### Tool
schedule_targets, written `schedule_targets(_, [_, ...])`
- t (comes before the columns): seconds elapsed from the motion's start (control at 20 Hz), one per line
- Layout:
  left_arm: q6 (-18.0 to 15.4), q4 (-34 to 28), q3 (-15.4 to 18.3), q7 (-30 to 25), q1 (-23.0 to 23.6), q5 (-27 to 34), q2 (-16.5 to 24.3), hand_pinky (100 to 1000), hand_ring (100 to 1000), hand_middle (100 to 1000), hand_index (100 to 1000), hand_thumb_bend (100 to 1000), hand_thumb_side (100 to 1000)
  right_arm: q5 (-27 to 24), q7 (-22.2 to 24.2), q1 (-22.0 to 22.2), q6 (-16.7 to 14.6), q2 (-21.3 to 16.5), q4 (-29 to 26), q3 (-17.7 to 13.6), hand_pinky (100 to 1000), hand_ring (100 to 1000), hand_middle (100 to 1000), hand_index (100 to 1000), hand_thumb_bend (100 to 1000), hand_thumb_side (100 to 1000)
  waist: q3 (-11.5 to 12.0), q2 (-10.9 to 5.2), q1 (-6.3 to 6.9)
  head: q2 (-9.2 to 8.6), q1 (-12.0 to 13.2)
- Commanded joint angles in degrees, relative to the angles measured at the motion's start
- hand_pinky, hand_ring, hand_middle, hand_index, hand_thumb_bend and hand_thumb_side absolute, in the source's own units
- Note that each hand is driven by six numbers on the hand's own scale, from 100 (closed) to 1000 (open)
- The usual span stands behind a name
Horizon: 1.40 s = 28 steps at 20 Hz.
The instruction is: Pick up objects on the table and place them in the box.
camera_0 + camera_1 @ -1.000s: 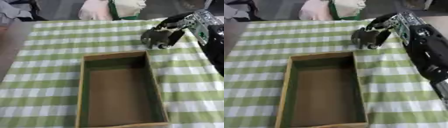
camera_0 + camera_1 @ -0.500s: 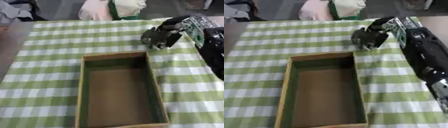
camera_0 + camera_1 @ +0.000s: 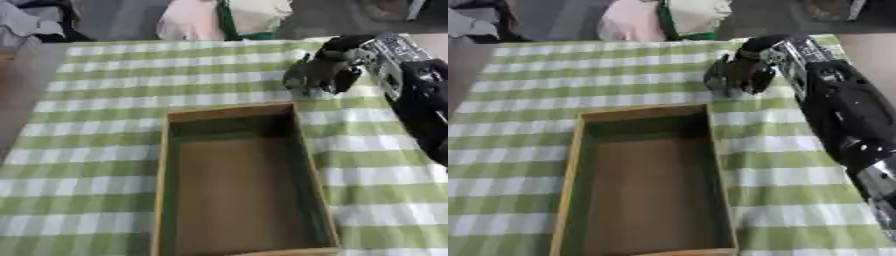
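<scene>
**Inspector:** Start at the left. What sits on the table?

**Assistant:** A green-and-white checked cloth [image 3: 96,145] covers it. In the middle stands the box [image 3: 302,150], a long open wooden tray with nothing visible inside.

**Inspector:** And beyond the box's far right corner?

**Assistant:** The right hand [image 3: 741,75], just past that corner, over the cloth. Its fingers [image 3: 721,80] are curled downward and drawn together round something small and dark-greenish. I cannot make out what the object is, only that it is partly hidden inside the curl.

**Inspector:** Is the hand touching the box?

**Assistant:** No. It is near the corner but apart from the rim. Whether the fingertips rest on the cloth, I cannot tell.

**Inspector:** The arm's pose?

**Assistant:** The right arm [image 3: 846,120] enters from the lower right edge and runs up the right side, the wrist bent so the hand points left and down toward the table.

**Inspector:** The left hand?

**Assistant:** Not visible in either view.
</scene>
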Motion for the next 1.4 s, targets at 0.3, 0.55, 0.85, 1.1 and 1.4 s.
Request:
schedule_targets(0.3, [0.21,-0.94,0.30,0.21,-0.73,-0.54,0.53,447,595,638,794,140,754,-6.61,0.11,-1.10,3.21,-2.01,-5.50,-0.21,672,705,437,498,100,160,-0.10,-1.35,-0.17,-0.13,0.05])
schedule_targets(0.55, [0.29,-0.94,0.34,0.29,-0.65,-0.64,0.54,448,595,638,793,140,753,-12.47,0.68,-0.71,6.44,-3.44,-11.00,0.37,643,668,385,398,100,219,-0.21,-1.67,-0.22,-0.03,0.11])
schedule_targets(0.85, [0.31,-0.94,0.39,0.36,-0.55,-0.68,0.79,449,595,639,793,140,749,-19.16,1.43,-0.09,8.79,-6.64,-20.27,1.48,633,646,358,380,100,218,-0.45,-2.21,-0.25,0.28,0.49])
schedule_targets(1.1, [0.32,-0.94,0.44,0.44,-0.45,-0.76,1.20,451,595,639,792,143,746,-24.82,1.84,0.96,10.23,-10.71,-31.09,3.70,635,645,361,384,100,216,-0.83,-2.92,-0.47,0.76,1.01])
schedule_targets(1.4, [0.29,-0.94,0.30,0.38,-0.52,-0.76,1.57,453,595,639,791,144,742,-29.22,2.55,2.99,11.52,-14.51,-44.21,7.11,637,645,364,384,100,217,-1.03,-3.74,-0.65,1.39,1.29])
